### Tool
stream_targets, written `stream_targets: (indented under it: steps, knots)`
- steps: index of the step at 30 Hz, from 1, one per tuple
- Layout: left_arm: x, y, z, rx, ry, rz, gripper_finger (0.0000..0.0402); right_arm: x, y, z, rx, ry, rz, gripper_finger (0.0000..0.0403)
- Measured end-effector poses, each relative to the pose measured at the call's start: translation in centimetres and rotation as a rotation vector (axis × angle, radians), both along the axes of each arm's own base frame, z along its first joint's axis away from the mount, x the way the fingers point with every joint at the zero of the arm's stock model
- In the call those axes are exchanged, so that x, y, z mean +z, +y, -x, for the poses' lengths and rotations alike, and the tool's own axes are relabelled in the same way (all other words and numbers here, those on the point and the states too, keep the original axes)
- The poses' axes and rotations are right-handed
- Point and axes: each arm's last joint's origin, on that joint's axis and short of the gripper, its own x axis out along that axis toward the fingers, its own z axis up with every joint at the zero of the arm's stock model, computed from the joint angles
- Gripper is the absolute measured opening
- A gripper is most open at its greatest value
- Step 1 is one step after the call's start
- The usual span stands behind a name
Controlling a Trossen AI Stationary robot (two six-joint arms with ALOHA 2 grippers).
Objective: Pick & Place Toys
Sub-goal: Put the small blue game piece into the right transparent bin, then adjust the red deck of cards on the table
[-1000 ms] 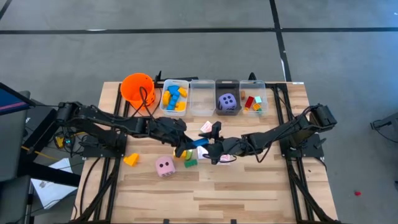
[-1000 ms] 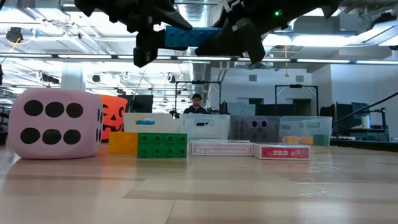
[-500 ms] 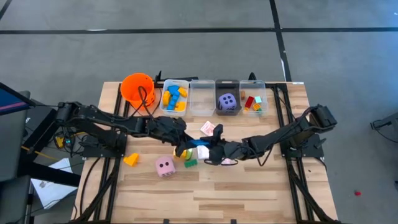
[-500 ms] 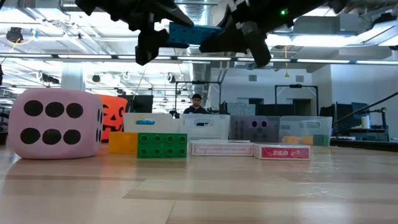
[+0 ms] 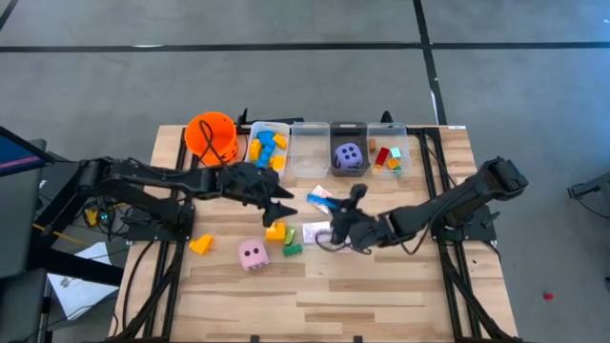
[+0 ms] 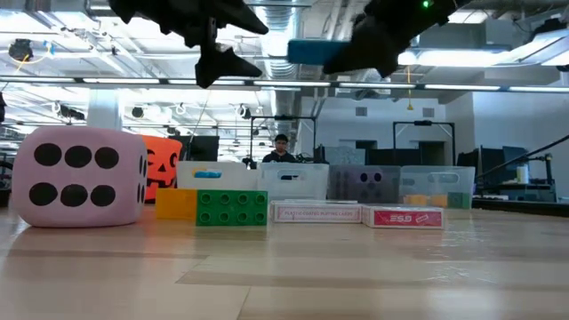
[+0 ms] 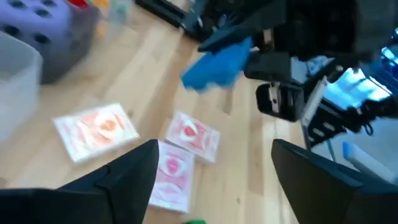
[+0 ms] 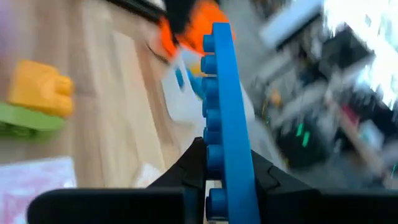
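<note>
Blue block [image 8: 222, 112] clamped in right jaws, mid-table, aloft | left jaws wide, empty

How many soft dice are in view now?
2. The pink die lies on the table near the front; the purple die sits in a bin at the back.

Cards [image 5: 319, 232] between dice [image 5: 253, 254] and bins [image 5: 310, 148]
</note>
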Motion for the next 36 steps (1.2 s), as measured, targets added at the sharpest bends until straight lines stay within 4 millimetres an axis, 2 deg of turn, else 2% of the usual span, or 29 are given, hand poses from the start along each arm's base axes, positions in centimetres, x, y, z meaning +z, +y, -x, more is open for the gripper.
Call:
stream_targets:
  steps: [5,12,15,18,22,26,31,36]
  knots:
    - [0.3,1.6,0.3,0.062,-0.010,-0.010,0.0305,1.9,-3.1,3.2,-0.187,-0.049,-0.171,0.0045]
    - [0.1,2.8,0.5,0.223,0.011,-0.074,0.0299,4.4,-7.7,8.8,-0.449,-0.053,-0.266,0.0046]
    - [0.2,3.0,0.5,0.278,0.012,-0.100,0.0298,4.2,-9.7,11.1,-0.581,-0.049,-0.274,0.0047]
    - [0.2,3.1,0.5,0.303,0.012,-0.112,0.0298,3.1,-11.4,12.8,-0.678,-0.080,-0.285,0.0046]
    - [0.2,3.2,0.5,0.337,0.010,-0.128,0.0298,1.4,-13.1,13.6,-0.722,-0.106,-0.308,0.0049]
    - [0.3,3.2,0.5,0.366,0.005,-0.141,0.0298,0.2,-14.8,13.8,-0.787,-0.175,-0.317,0.0071]
    - [0.3,3.2,0.5,0.370,0.003,-0.135,0.0298,-0.4,-16.2,14.3,-0.848,-0.184,-0.333,0.0135]
    - [0.3,3.3,0.6,0.394,0.003,-0.146,0.0298,-0.2,-16.5,14.1,-0.772,-0.137,-0.363,0.0220]
